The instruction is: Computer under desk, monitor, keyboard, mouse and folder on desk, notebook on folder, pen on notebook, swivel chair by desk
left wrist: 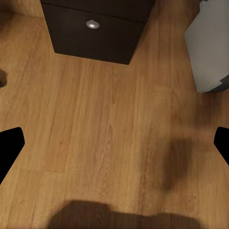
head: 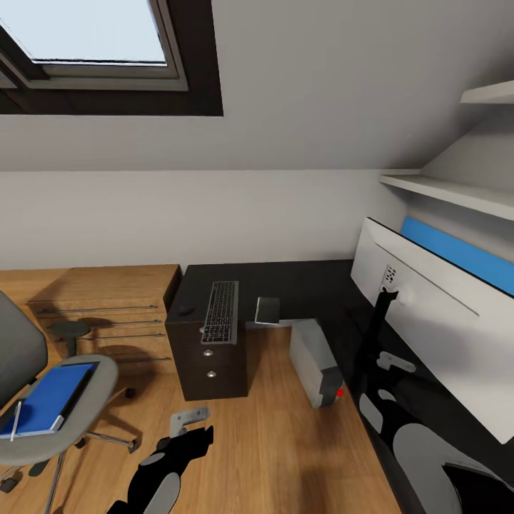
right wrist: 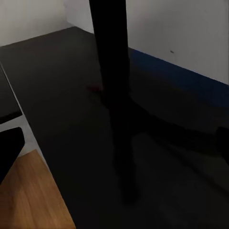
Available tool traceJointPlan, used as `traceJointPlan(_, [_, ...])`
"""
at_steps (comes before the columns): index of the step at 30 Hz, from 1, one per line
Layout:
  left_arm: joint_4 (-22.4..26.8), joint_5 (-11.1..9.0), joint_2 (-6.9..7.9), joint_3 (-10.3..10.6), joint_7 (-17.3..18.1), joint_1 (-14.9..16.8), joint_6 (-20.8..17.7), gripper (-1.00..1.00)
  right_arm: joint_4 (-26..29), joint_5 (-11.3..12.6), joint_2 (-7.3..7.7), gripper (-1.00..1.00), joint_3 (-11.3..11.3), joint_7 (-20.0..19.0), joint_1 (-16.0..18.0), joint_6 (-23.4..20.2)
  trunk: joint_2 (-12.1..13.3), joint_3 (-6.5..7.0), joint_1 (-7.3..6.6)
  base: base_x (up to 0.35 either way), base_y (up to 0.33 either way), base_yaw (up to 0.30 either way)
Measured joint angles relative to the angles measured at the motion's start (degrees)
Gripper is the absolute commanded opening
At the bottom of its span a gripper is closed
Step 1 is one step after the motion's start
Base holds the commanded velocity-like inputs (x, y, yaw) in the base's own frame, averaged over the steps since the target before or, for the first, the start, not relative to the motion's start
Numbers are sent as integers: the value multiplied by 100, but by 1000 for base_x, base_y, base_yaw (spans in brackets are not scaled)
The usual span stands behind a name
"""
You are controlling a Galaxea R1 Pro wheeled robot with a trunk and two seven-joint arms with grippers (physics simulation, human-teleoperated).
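The slim keyboard (head: 220,311) lies on the black bench (head: 300,282), long axis running toward the back wall, with the small rounded mouse (head: 185,310) beside it. The flat blue folder (head: 50,396) sits on the grey swivel chair (head: 61,407). Left gripper (left wrist: 114,143) fingers are apart over the wood floor (left wrist: 95,133); can't tell for the right ones.

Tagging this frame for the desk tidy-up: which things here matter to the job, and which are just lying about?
Job things: desk, monitor, keyboard, mouse, computer, swivel chair, folder, notebook, pen.

Lying about: wooden shelving, wall shelves, skylight.
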State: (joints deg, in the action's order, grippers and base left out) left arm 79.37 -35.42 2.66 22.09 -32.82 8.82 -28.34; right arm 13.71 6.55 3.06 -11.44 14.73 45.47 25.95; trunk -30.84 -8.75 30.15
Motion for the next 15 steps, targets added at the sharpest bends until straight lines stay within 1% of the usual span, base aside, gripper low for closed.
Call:
traceJointPlan(8, [0, 0, 0, -9, 0, 3, 0, 100, 1, 25, -1, 100, -29, 4, 0, 5, 0, 0, 0, 0, 0, 0])
traceJointPlan(15, [0, 0, 0, -3, 0, 2, 0, 100, -5, 2, 21, 100, -8, 1, 0, 74, 0, 0, 0, 0, 0, 0])
